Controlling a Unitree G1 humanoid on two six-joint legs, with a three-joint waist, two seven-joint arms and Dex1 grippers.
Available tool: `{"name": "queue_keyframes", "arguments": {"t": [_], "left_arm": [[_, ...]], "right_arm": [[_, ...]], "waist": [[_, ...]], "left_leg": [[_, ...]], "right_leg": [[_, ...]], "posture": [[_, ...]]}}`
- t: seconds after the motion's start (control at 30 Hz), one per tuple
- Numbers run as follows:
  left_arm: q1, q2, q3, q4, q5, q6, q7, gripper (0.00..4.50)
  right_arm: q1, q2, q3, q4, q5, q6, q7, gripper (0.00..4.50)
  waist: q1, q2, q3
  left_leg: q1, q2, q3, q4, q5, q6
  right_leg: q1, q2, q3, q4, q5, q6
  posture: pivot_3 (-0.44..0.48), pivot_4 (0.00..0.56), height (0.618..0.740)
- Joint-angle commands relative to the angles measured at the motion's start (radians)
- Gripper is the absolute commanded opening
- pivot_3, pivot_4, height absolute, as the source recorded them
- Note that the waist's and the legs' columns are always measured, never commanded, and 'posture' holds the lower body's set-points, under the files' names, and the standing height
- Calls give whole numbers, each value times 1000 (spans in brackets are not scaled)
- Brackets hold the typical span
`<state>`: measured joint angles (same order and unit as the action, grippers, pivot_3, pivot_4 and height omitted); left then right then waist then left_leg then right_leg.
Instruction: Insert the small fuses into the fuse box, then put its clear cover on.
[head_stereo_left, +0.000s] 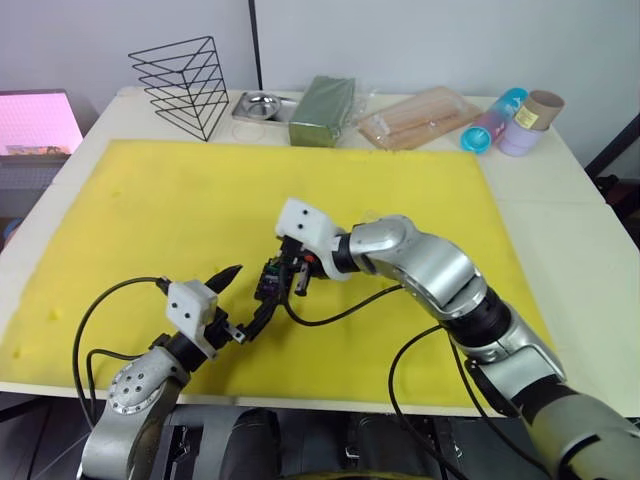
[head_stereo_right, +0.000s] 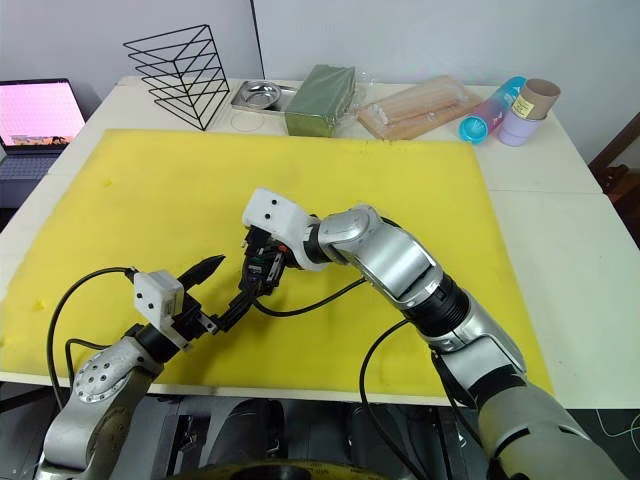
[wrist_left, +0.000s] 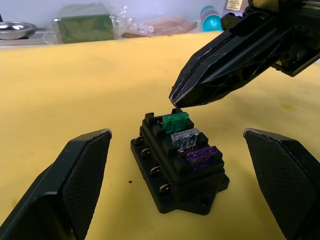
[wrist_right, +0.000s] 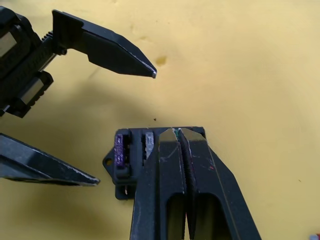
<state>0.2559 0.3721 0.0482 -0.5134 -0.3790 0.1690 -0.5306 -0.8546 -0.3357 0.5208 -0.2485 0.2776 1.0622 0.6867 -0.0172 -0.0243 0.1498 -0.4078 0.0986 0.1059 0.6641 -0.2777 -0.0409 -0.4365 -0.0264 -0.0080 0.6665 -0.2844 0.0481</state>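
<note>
fuse box (wrist_left: 176, 170): on the mat (head_stereo_left: 200, 210), near its middle, between the left hand's (wrist_left: 175, 185) spread fingers.
fuses (wrist_left: 185, 139): three in the box's slots, in a row.
right hand (wrist_left: 175, 100): tips just above the rearmost fuse, pressed together.
wire rack (head_stereo_left: 185, 85), metal dish (head_stereo_left: 258, 105): behind the mat, at the surface's rear.

White table (head_stereo_left: 585, 250) under yellow mat (head_stereo_left: 180, 210), clutter along far edge.

Both eye views look down from the head over the yellow mat (head_stereo_left: 300, 200). Each wrist view sits close, low over the mat; both share the fuse box (wrist_left: 177, 165), seen from opposite sides.
</note>
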Motion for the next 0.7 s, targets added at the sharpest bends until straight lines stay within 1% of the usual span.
{"name": "queue_keyframes", "arguments": {"t": [0.03, 0.37, 0.7], "left_arm": [[0, 4, -4, -33, 6, -15, -3, 4500], [4, 7, -4, -38, 3, -12, -5, 4500], [3, 12, 2, -42, -1, -8, -3, 4500]], "right_arm": [[-1, 4, 3, 0, -18, -29, -3, 35], [42, 2, 20, 21, -37, -24, -7, 35], [48, 9, 15, 20, -15, 13, 5, 35]], "waist": [[0, 0, 0], [0, 0, 0], [0, 0, 0]], "left_leg": [[0, 0, 0, 0, 0, 0], [0, 0, 0, 0, 0, 0], [1, 0, 0, 0, 0, 0]], "right_leg": [[0, 0, 0, 0, 0, 0], [0, 0, 0, 0, 0, 0], [1, 0, 0, 0, 0, 0]], "posture": [[0, 150, 740], [0, 150, 740], [0, 150, 740]]}}
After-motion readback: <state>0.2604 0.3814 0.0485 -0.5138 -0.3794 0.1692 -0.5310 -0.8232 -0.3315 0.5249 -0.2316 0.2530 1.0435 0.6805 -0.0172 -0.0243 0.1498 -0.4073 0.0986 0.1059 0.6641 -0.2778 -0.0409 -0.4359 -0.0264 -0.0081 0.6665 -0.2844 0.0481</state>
